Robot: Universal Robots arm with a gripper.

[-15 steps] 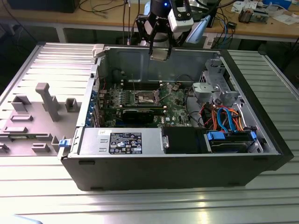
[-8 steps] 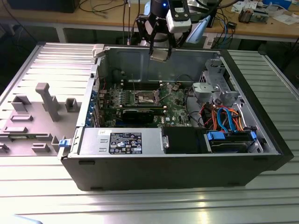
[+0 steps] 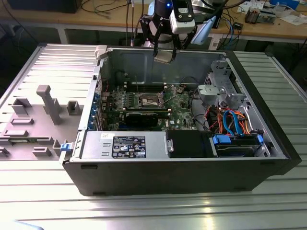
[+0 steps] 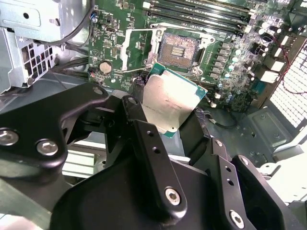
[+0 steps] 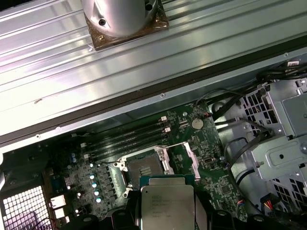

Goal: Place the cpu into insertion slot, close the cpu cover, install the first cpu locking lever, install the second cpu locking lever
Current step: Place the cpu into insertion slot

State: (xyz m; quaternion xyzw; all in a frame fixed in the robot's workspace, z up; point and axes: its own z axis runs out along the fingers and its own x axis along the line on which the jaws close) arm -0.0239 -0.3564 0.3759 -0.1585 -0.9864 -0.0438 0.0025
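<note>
Cpu (image 4: pixel 170 103) hangs in the air over the open computer case (image 3: pixel 144 175), pinched by its edges between the clenched jaws of the gripper (image 4: pixel 168 120). Its silvery top is turned up toward the arm, I think so that the contact side faces the board. The cpu is above the green motherboard (image 5: pixel 211 184), near the insertion slot (image 4: pixel 178 49) but not yet in it. The cpu cover (image 4: pixel 136 50) stands flipped open just beside the slot, which leaves the dark centre free. The exterior view shows how high the gripper is above the board. Both wrist views show instead the bare socket and the grip on the chip's edges.
</note>
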